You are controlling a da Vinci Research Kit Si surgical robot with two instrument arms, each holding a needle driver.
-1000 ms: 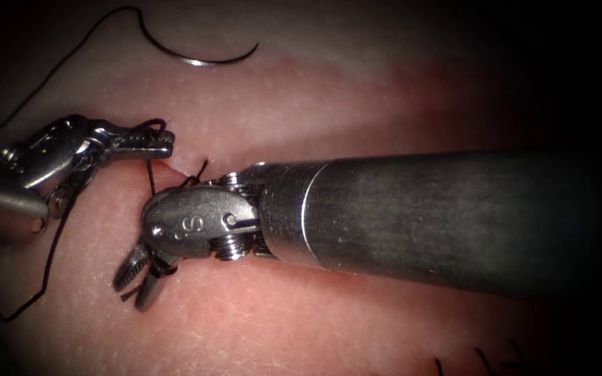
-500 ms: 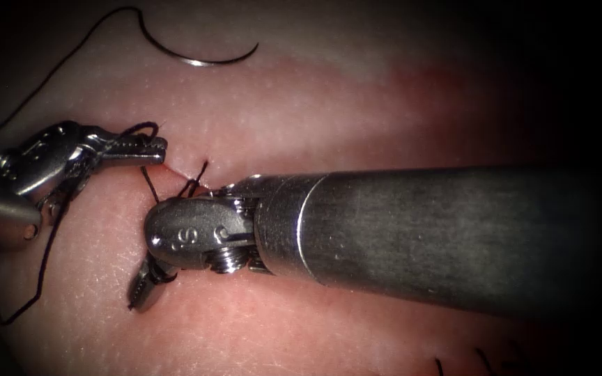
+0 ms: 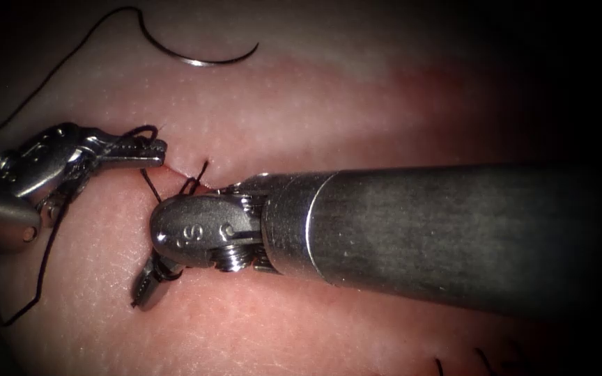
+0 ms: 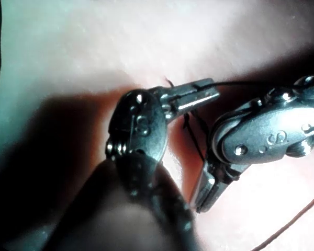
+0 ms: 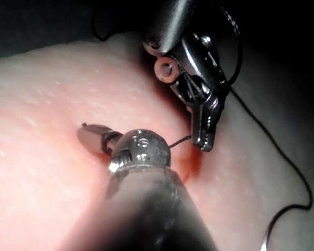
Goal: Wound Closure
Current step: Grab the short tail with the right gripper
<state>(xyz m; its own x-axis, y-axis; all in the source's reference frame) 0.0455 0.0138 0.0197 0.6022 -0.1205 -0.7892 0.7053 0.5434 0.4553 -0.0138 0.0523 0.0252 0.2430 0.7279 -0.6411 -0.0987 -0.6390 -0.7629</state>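
The curved needle (image 3: pixel 200 61) lies free on the tissue (image 3: pixel 315 104) at the far side, held by neither tool and not in the tissue. Thread (image 3: pixel 44 261) runs from it around the left and down past the left tool. My left tool (image 3: pixel 141 150) (image 4: pixel 199 94) (image 5: pixel 204 128) is shut on the thread just left of the cut's end (image 3: pixel 173 169). My right tool (image 3: pixel 146 285) (image 4: pixel 204 193) (image 5: pixel 91 137) points down on the near side, jaws shut on a short piece of thread, with thread wrapped at their base. Short strands rise from the stitch (image 3: pixel 193 179) between the tools.
The right tool's thick shaft (image 3: pixel 440 230) crosses the tissue from the right and hides much of the cut. Cut ends of thread (image 3: pixel 482 361) from other stitches stand near the bottom right edge.
The right tool's jaws, open a second ago, have shut and drawn a little toward the right. The left tool shifted slightly left with its thread. The needle has not moved.
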